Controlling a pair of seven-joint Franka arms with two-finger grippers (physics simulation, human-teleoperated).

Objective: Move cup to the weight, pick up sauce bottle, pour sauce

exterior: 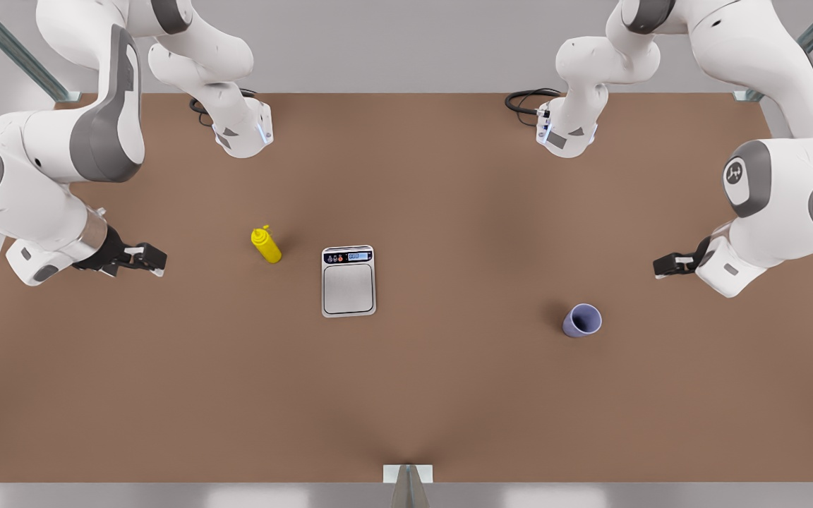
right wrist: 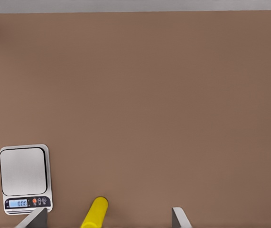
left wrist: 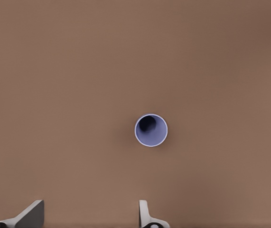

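The lavender cup (exterior: 581,320) stands upright on the brown table toward the front view's right, and from above its dark inside shows (left wrist: 151,130). My left gripper (exterior: 666,265) (left wrist: 90,216) hovers open behind it, apart from it. The silver weight (exterior: 348,281) (right wrist: 24,178) lies flat mid-table with its display lit. The yellow sauce bottle (exterior: 266,244) (right wrist: 95,213) stands to the weight's left in the front view. My right gripper (exterior: 154,259) (right wrist: 107,221) is open farther left of the bottle, with nothing held.
The brown table (exterior: 449,395) has wide bare stretches between the three objects. Both arm bases (exterior: 244,130) (exterior: 565,130) stand at the back edge with black cables beside them. A small metal bracket (exterior: 407,474) sits at the front edge.
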